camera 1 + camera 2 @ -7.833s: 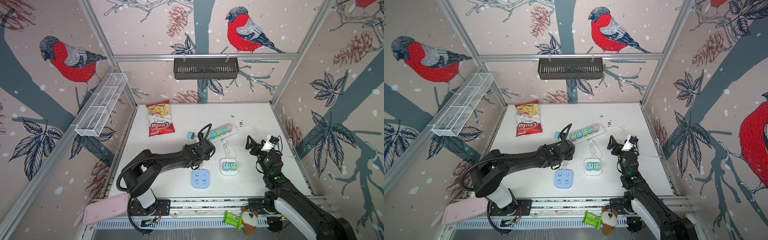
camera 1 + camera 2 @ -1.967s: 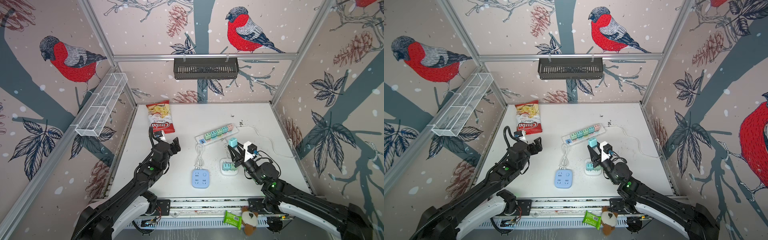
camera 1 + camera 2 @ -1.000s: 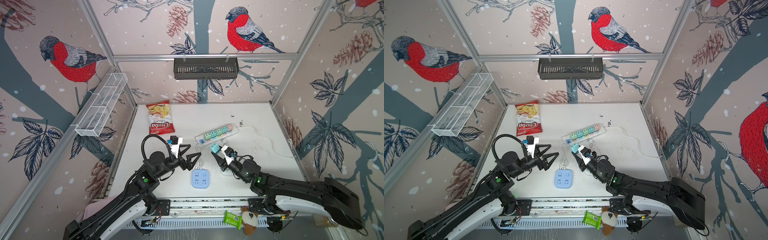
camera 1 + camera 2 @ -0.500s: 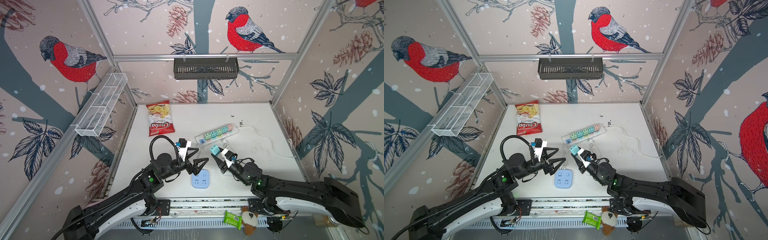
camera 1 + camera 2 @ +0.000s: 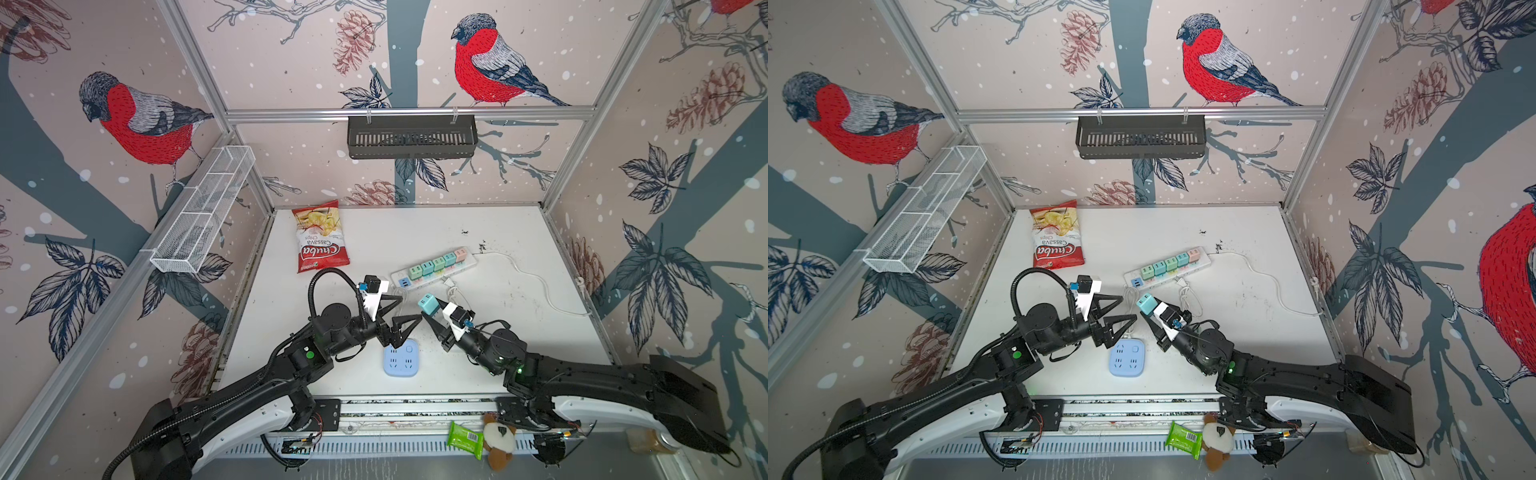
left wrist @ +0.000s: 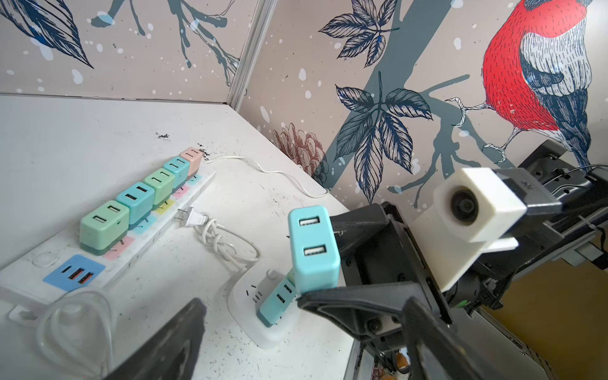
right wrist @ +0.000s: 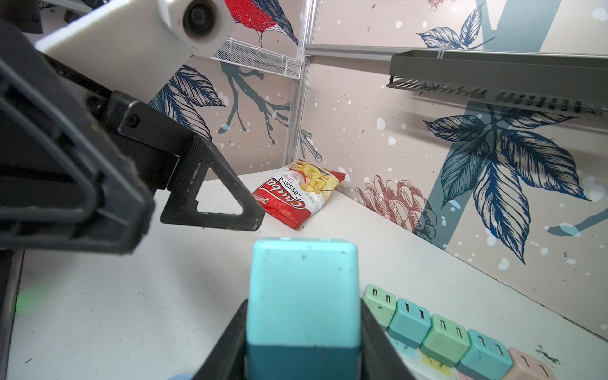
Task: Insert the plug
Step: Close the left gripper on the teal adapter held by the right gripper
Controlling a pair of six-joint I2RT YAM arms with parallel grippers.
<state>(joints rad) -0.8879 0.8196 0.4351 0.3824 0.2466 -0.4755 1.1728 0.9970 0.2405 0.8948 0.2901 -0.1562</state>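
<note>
The white surface fills the floor of the booth. The left arm and the right arm reach in from the near edge and meet over its near middle.

A wire basket hangs on the left wall and a black shelf on the far wall. A chip bag lies flat at the far left of the surface.

A power strip lies slanted at the centre, with five small chargers standing in a row along it. Its white cord runs off to the right.

A blue socket block lies near the front edge, just under the left arm's tip. A white socket block lies to its right, with chargers plugged into it. In both top views the right arm covers it.

The left fingers are spread wide and hold nothing. Their tips point right at the plug.

The right fingers are clamped on that plug's sides. It is a teal block held in the air between the blue socket block and the power strip. Its two-port face is turned toward the left arm and its prongs are hidden. The nearest left fingertip is just beside it, not around it.

A coiled white cable with a two-pin end lies loose near the strip.
</note>
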